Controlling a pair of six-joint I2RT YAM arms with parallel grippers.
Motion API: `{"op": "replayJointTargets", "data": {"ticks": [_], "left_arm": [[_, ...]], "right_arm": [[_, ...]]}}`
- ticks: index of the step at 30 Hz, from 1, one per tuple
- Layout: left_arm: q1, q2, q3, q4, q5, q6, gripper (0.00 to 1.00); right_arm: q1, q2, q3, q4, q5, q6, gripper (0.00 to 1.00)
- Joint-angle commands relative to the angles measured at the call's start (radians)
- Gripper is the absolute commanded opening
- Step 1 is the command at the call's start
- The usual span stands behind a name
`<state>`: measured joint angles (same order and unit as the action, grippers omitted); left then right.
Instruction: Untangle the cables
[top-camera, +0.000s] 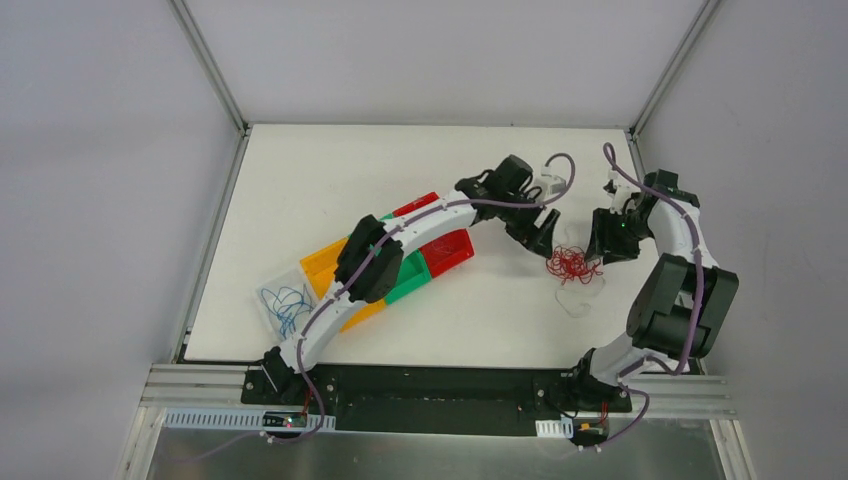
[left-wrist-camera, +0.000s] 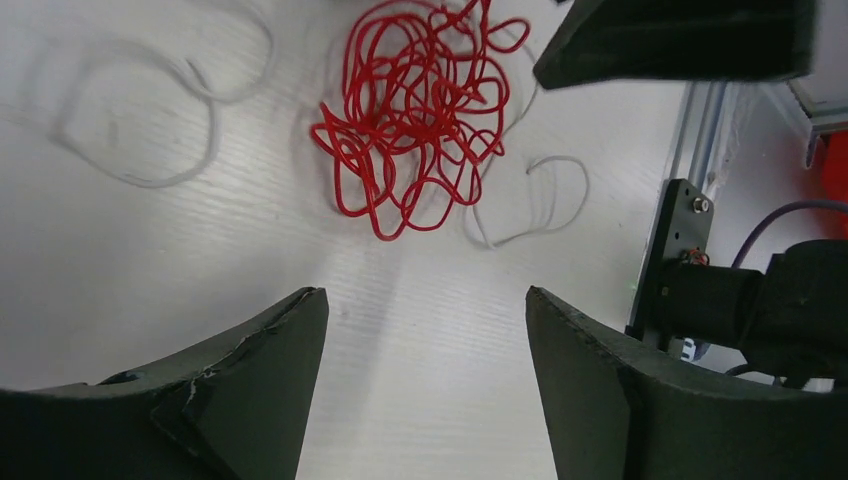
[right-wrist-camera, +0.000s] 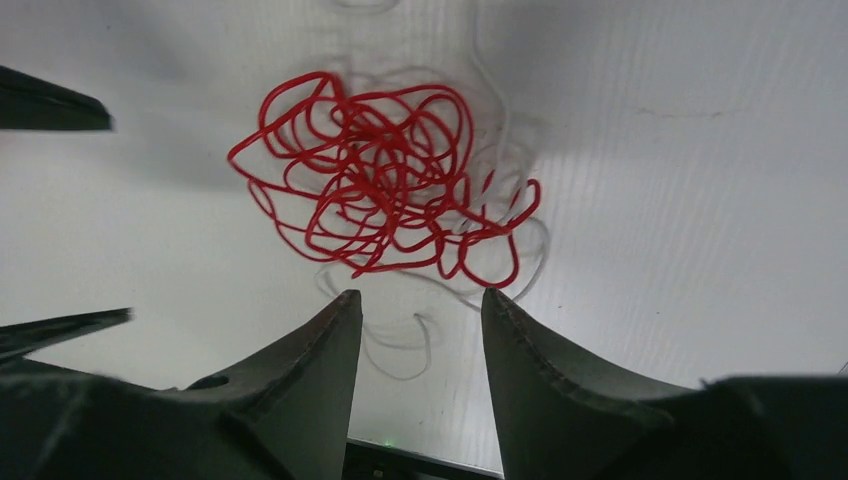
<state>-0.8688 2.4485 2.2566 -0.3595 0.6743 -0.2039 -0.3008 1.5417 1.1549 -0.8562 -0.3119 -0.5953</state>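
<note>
- Top view: the red cable (top-camera: 572, 265) is seen as a loose ball on the table (top-camera: 330, 180), between the left gripper (top-camera: 540, 232) and the right gripper (top-camera: 607, 245). The white cable (top-camera: 575, 300) lies partly under it and trails toward the near edge. A blue cable (top-camera: 285, 303) is laid well apart in a clear tray (top-camera: 262, 292), beside the coloured bins (top-camera: 450, 250). One cable is therefore judged as already separated, and the red-and-white pair as the step in hand.
- Left wrist view: the jaws of the left gripper (left-wrist-camera: 425, 300) are spread wide and nothing is held between them. The red cable (left-wrist-camera: 415, 110) lies just ahead of the tips. Loops of the white cable (left-wrist-camera: 586, 190) are seen on both sides of the red ball.
- Right wrist view: the fingers of the right gripper (right-wrist-camera: 420, 300) are parted too, with nothing grasped. Only a loop of the white cable (right-wrist-camera: 425, 345) on the table shows in the gap. White strands are woven under one side of the red cable (right-wrist-camera: 385, 180).
- Next move, as judged: one strand of each colour must be pinched, one per gripper, and drawn apart slowly. The wires are very fine, so a low and exact pinch is needed. Otherwise the whole ball may be dragged along.
</note>
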Motion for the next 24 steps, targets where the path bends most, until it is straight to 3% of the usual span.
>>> {"op": "replayJointTargets", "data": {"ticks": [1,7,13,18,20,24], "left_arm": [[-0.043,0.058,0.039,0.11,-0.01,-0.106,0.74],[-0.076,0.139,0.055,0.144,-0.065,-0.144,0.7],[-0.064,0.1,-0.007,0.174,-0.132,-0.11,0.25],[-0.052,0.086,-0.025,0.213,-0.137,-0.098,0.02],[-0.046,0.079,-0.028,0.222,-0.136,-0.107,0.0],[-0.028,0.009,-0.084,0.271,-0.118,-0.104,0.0]], "right_arm": [[-0.033,0.095,0.082,-0.002,0.036,0.072,0.51],[-0.033,0.196,0.112,0.03,0.021,0.102,0.49],[-0.034,0.235,0.114,0.034,0.057,0.085,0.3],[-0.044,0.232,0.095,0.039,0.08,0.066,0.08],[-0.048,0.229,0.093,0.037,0.087,0.062,0.0],[-0.061,0.211,0.09,0.033,0.112,0.032,0.0]]}}
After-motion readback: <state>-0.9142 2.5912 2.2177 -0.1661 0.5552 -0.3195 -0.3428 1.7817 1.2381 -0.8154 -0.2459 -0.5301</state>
